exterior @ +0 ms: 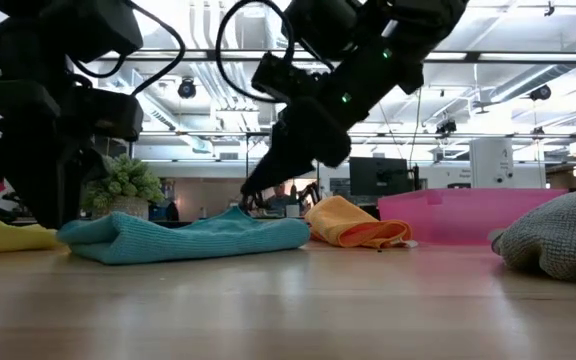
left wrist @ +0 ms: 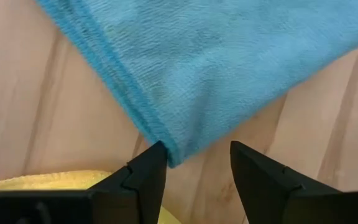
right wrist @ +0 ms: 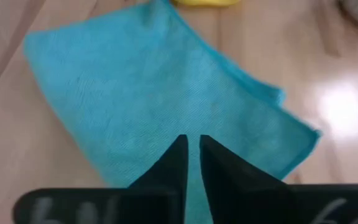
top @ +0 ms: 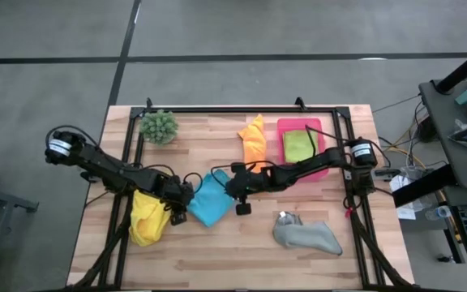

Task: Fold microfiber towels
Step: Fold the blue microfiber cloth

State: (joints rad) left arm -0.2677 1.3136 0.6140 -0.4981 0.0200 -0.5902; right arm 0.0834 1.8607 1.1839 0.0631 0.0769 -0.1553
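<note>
Our left pincer [left wrist: 194, 165] hangs low over the left corner of the blue towel [top: 210, 200], its two fingers spread apart with the corner's hem just beyond the tips and nothing between them. Our right pincer [right wrist: 191, 152] sits over the towel's right edge, near the middle of the surface [top: 217, 251], its fingers drawn almost together; in its wrist view only a thin slit separates them, and we cannot tell whether any cloth is pinched there.

The blue towel lies doubled over and flat between the two arms. The yellow towel [top: 147, 217] is bunched just left of it, under the left arm. The orange towel [top: 253, 139] lies crumpled at the far side, just left of the pink tray [top: 324, 139], and the lime green towel [top: 298, 145] rests folded inside that tray. The grey towel [top: 308, 235] lies in a loose heap on the near right, well apart from the blue one. A spiky green plant [top: 159, 126] stands at the far left corner.
</note>
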